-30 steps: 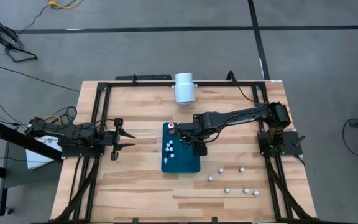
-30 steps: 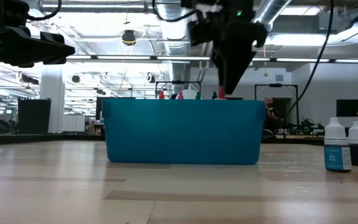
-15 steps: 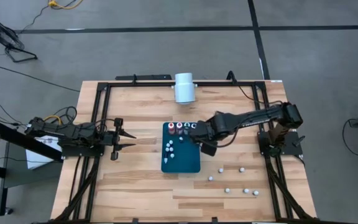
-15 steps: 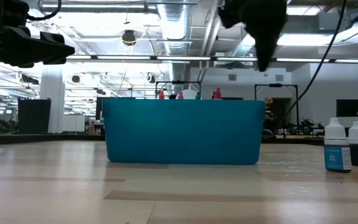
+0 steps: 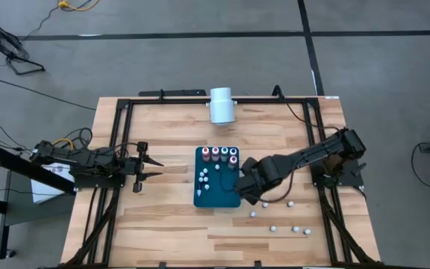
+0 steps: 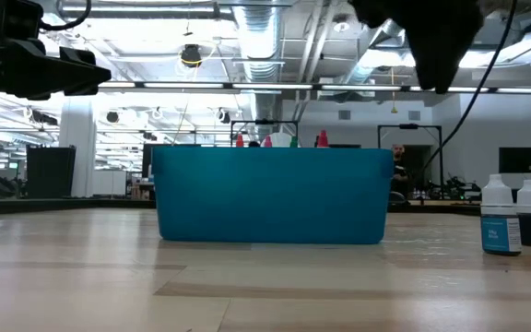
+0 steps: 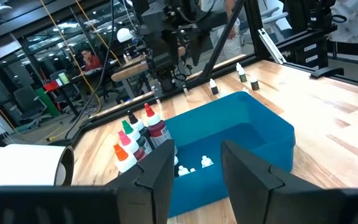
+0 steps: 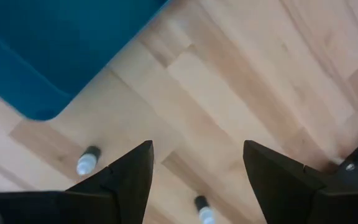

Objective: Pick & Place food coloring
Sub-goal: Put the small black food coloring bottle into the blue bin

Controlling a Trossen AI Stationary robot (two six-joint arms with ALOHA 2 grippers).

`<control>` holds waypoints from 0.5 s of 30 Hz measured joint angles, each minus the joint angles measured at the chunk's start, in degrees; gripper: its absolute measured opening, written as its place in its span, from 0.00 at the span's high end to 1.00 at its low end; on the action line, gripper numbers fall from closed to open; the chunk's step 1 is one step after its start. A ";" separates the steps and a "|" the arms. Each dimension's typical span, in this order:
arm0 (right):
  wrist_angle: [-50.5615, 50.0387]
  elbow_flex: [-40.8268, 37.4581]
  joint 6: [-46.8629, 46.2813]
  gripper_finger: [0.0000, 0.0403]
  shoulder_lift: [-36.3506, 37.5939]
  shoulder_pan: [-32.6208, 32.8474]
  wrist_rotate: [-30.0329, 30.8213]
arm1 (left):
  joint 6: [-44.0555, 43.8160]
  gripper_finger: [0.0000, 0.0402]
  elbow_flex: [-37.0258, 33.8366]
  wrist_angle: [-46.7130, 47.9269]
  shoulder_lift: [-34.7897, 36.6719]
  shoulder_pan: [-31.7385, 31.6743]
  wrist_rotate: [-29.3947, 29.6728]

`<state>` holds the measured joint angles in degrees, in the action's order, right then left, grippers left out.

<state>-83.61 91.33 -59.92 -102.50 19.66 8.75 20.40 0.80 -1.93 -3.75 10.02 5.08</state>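
Observation:
Several food coloring bottles [image 5: 219,154] stand in a row with coloured caps at the far end of a teal bin [image 5: 230,196]; more lie white-capped on its floor [image 5: 204,178]. Loose ones [image 5: 273,228] stand on the table's near right, two showing in the right wrist view [image 8: 87,162]. My right gripper [image 5: 251,191] hangs open above the table just off the bin's near right corner, pointing down, with nothing between its fingers [image 8: 197,149]. My left gripper [image 5: 152,168] waits open at the table's left, level, facing the bin [image 7: 241,137].
A large white cylinder [image 5: 221,104] lies at the table's far edge. A black frame [image 5: 118,112] borders the wooden top. In the low view two bottles [image 6: 498,217] stand to the right of the bin [image 6: 270,195]. Bare wood lies between the bin and my left gripper.
My right gripper has gone from above the bin's far part toward the table's right and near edges, rising a little and rolling about its own axis. It now hangs over bare table beside the bin. The row of bottles it had covered shows in full.

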 joint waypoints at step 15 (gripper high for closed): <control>-5.95 -3.44 -24.92 0.41 0.46 10.24 -6.34 | 0.00 0.69 0.00 -0.02 0.00 0.00 0.04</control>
<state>-89.56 87.89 -84.84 -102.04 29.90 2.41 20.40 0.80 -1.96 -3.75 10.02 5.12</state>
